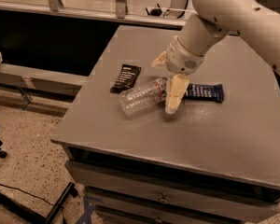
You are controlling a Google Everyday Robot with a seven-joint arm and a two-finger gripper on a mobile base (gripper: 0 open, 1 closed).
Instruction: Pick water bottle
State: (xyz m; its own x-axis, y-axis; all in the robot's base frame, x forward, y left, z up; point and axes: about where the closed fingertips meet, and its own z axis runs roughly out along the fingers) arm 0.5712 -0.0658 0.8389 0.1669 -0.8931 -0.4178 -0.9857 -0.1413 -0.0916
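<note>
The water bottle [142, 96] lies on its side near the middle of the grey desk [214, 139]. Its long axis runs from about 8 o'clock, where the clear ribbed base points toward the desk's front left corner, up to about 2 o'clock, where the neck end meets the end effector [164, 86]. The end effector is directly over that neck end, so the bulk of the bottle stretches away from it toward 8 o'clock. It is spread open. One cream finger [174, 96] comes down on the near side of the neck and partly hides the cap. The other [158, 61] sits on the far side at roughly 11 o'clock from the first and looks clear of the plastic. The neck lies between the two, and nothing is clamped yet. The fingers stand roughly across the bottle's long axis, which looks suitable for closing on the narrow end. The single arm [233, 13] reaches in from 1 o'clock and slopes down to a rounded wrist [184, 57] that tilts the fingers toward the desk. A black snack wrapper [126, 77] lies just beside the bottle's body at 10 o'clock. A dark blue snack bar [204, 92] lies at 3 o'clock from the near finger, close enough that it might be nudged as the grip closes. On a smooth round bottle held this near the cap, the heavier base will probably sag once it is raised.
</note>
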